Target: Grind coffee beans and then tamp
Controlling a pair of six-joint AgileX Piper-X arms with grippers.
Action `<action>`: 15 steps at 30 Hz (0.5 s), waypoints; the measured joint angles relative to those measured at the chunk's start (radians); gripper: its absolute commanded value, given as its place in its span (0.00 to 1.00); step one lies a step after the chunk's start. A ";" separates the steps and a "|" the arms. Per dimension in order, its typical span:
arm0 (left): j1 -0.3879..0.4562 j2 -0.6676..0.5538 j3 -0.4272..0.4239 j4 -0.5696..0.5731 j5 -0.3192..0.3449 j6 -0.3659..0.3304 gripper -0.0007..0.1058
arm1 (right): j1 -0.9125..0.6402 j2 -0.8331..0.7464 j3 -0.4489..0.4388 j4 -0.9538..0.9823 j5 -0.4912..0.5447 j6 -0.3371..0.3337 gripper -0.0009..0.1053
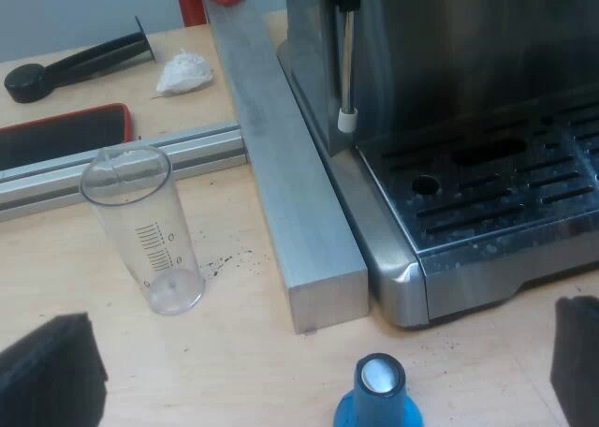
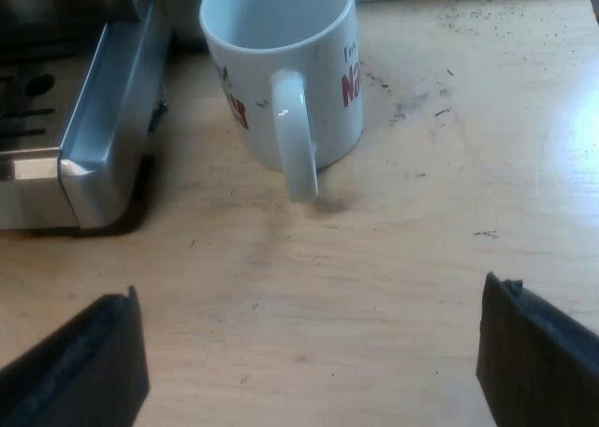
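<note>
The blue tamper [image 1: 379, 396] stood upright on the bench [image 1: 234, 347], its silver-capped top turned up toward the camera, so its long axis ran straight up at the left pincer [image 1: 314, 352]. That pincer hung released, its two black fingers [image 1: 51, 371] spread wide with nothing between them. The tamper sat within the gap, nearer one finger than the other and apart from both. It was just off the end of a metal bar [image 1: 290, 193] that lay along the side of the espresso machine [image 1: 468, 90], near the corner of the drip tray [image 1: 496, 198].

A measuring glass [image 1: 142, 230] stood empty and slightly tilted across the bar from the machine, well apart from the tamper.

The right pincer [image 2: 309, 352] was likewise released and held nothing. It hovered over bare bench with a white mug [image 2: 281, 62] ahead of it, handle pointing back toward the fingers, beside the machine's corner.

By my reading, the left arm was much the nearer to the tamper. A grasp would call for a small sideways correction to centre the fingers on the knob, then a straight descent along its upright axis.
</note>
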 measured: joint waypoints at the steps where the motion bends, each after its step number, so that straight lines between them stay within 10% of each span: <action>1: 0.000 0.000 0.000 0.000 0.000 0.000 1.00 | 0.000 0.000 0.000 0.000 0.000 0.000 0.71; 15: 0.000 0.000 -0.010 0.013 0.096 0.000 1.00 | 0.015 0.000 0.000 0.000 0.000 0.036 0.71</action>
